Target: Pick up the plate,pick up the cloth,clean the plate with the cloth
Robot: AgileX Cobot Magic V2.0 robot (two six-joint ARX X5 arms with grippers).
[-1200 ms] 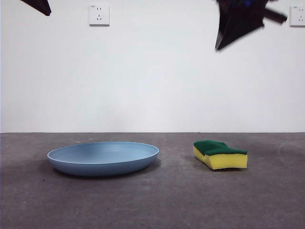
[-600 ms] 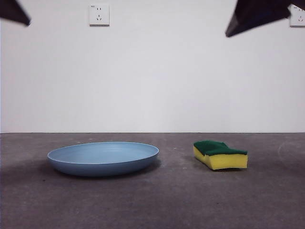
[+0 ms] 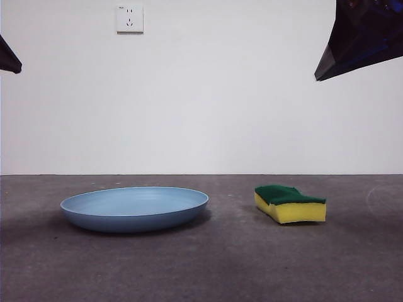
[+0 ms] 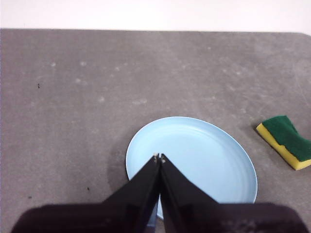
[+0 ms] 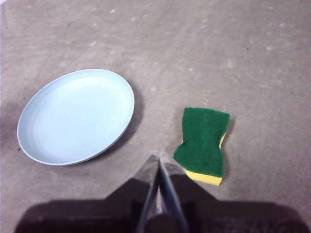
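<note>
Both claws hang high with jaws pressed together and empty, the left claw above the light-blue plate lying flat on the grey bench, the right claw above the yellow-and-green cloth, which rests green side up, apart from the plate.

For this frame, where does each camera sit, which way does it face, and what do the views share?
Front view: low at table height, looking level across at the round light-blue plastic plate and yellow-and-green block sponge; dark arm tips show at both top corners.
Left wrist view: above the plate, looking down; left gripper jaws shut.
Right wrist view: looking down beside the sponge; right gripper jaws shut.
All three share plate and sponge, lying apart.
</note>
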